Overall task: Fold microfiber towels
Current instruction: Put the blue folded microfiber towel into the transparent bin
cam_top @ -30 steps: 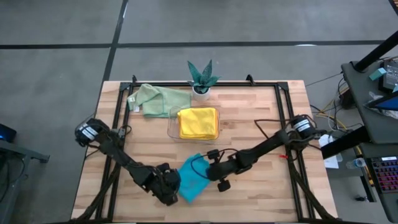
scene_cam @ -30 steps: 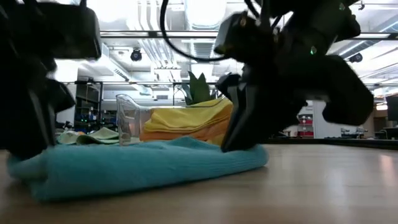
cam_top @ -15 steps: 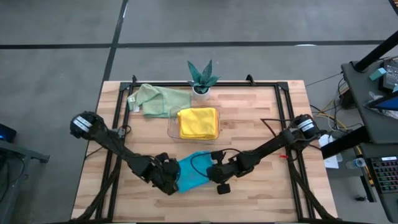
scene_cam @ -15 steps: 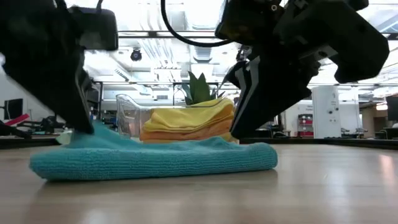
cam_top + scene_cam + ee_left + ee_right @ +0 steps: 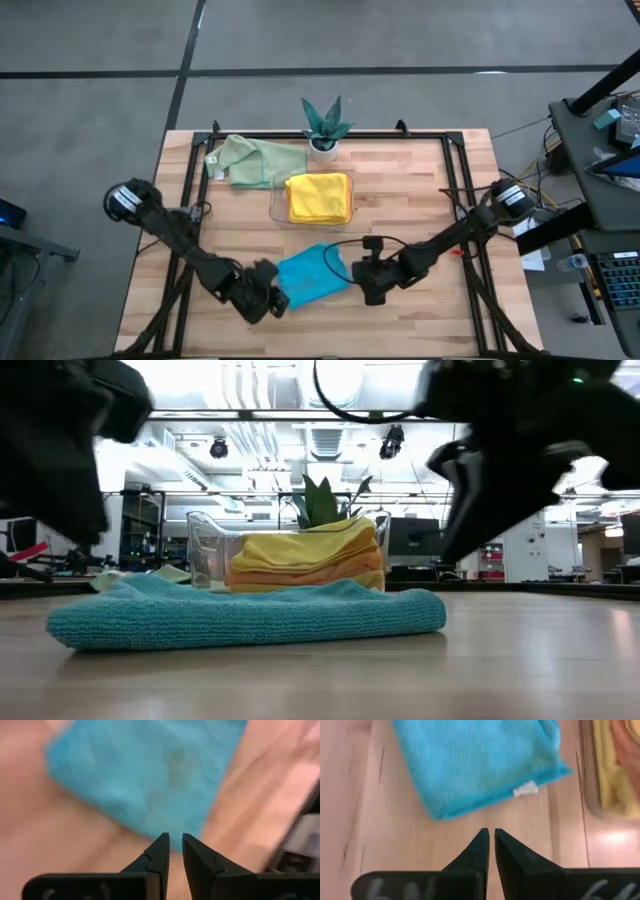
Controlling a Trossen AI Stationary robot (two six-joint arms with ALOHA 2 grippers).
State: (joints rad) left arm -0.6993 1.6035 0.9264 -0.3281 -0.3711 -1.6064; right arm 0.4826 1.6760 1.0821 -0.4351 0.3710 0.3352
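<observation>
Both my arms have backed off the folded teal-blue microfiber towel [image 5: 312,278]; it lies between the closed, empty left pincer [image 5: 268,299] and right pincer [image 5: 368,281].

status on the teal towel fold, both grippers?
Left gripper and right gripper: shut, empty, either side of teal towel. Towel folded, flat on table. Nothing in the way.

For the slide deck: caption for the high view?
Folded teal towel lies free on the table between both shut grippers, left and right.
</observation>
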